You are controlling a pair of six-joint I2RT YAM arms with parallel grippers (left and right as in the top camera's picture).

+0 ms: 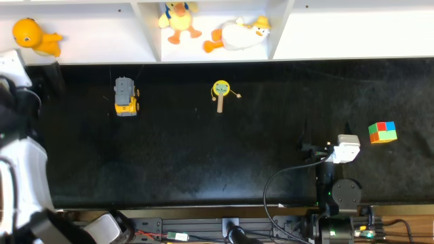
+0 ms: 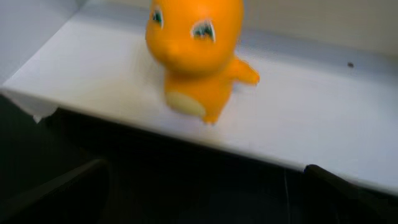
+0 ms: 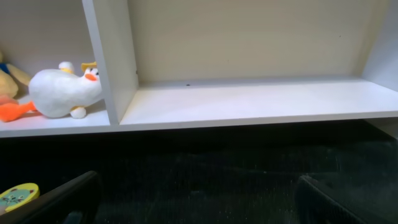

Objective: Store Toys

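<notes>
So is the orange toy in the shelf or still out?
In. The orange toy stands upright on the floor of the white shelf, in its left compartment, past the front edge.

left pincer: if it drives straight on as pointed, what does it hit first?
Most likely the orange toy on the shelf, centred ahead of the open left pincer. If it runs low, the shelf's front edge may come first; depth is unclear.

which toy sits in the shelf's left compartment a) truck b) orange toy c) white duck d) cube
b: the orange toy stands alone in the left compartment, while the white duck lies in the middle one and the truck and cube sit on the mat.
</notes>
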